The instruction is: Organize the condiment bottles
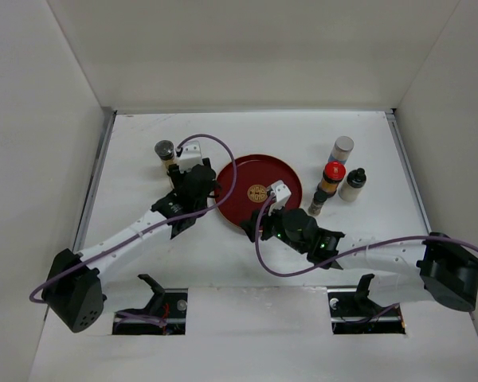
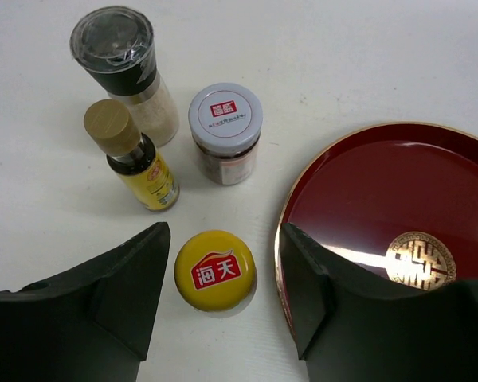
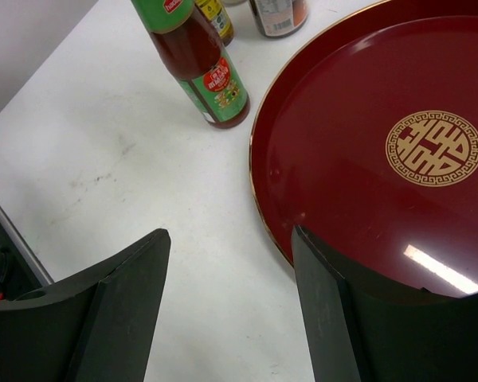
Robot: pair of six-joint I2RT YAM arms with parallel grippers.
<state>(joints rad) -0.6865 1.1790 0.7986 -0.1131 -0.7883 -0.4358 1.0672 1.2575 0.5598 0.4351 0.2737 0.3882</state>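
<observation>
My left gripper (image 2: 223,232) is open, with its jaws either side of a yellow-capped bottle (image 2: 215,270) and not touching it. Just beyond stand a white-lidded jar (image 2: 225,131), a gold-capped bottle (image 2: 131,155) and a clear-topped grinder (image 2: 127,68). In the top view the left gripper (image 1: 193,179) is at the tray's left edge, next to the grinder (image 1: 165,151). My right gripper (image 3: 231,263) is open and empty over bare table beside the tray rim. A red sauce bottle with a green label (image 3: 203,64) stands ahead of it.
The dark red round tray (image 1: 247,171) with a gold emblem lies mid-table and holds nothing. To its right stand a silver-capped jar (image 1: 342,147), a red-capped bottle (image 1: 334,173), a black-capped white bottle (image 1: 354,183) and a small bottle (image 1: 317,204). White walls enclose the table.
</observation>
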